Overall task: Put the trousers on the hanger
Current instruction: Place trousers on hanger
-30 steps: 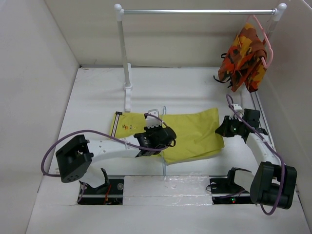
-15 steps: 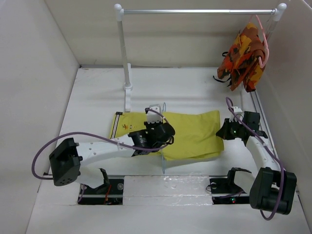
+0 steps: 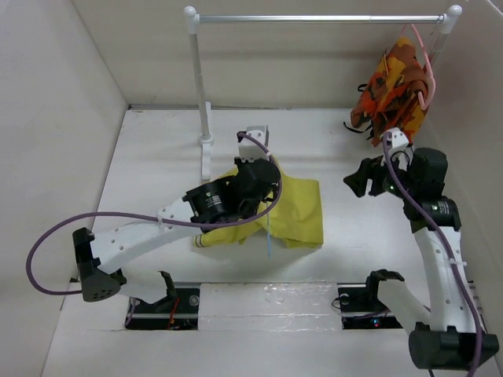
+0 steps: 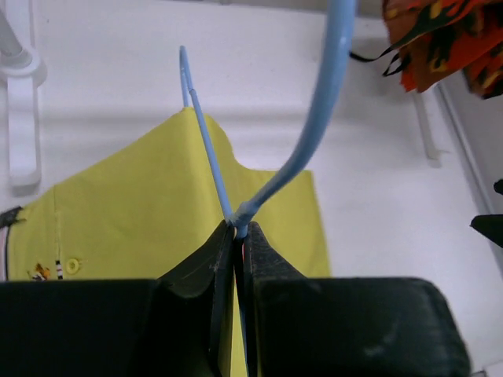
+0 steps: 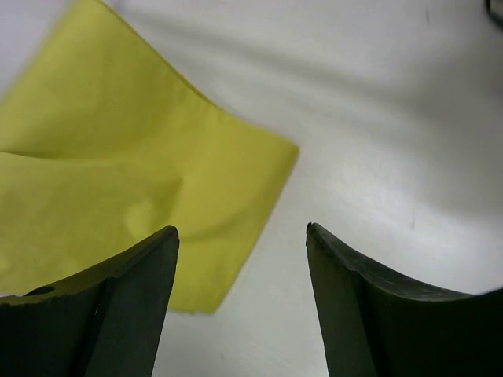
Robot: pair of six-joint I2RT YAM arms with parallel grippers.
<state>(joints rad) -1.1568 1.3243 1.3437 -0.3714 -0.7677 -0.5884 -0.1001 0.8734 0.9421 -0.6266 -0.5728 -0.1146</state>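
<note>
The mustard trousers [image 3: 299, 214] hang folded over the thin pale-blue hanger [image 3: 267, 236], their lower part bunched on the table. My left gripper [image 3: 259, 188] is raised above them. In the left wrist view its jaws [image 4: 238, 226] are shut on the hanger [image 4: 322, 102] where the wires join, with the trousers [image 4: 141, 212] spread below. My right gripper [image 3: 352, 179] hovers to the right of the cloth, apart from it. In the right wrist view it [image 5: 240, 229] stands open and empty, above the table beside a corner of the trousers [image 5: 118, 173].
A white clothes rack has its post [image 3: 200, 94] just behind the left gripper and its bar [image 3: 314, 17] across the back. An orange patterned garment [image 3: 397, 86] on a pink hanger hangs at the bar's right end. Walls close in left, right and behind.
The left gripper has lifted the hanger up and back, pulling the trousers off the table into a fold. The right gripper has opened, let go of the trouser end and drawn back.
</note>
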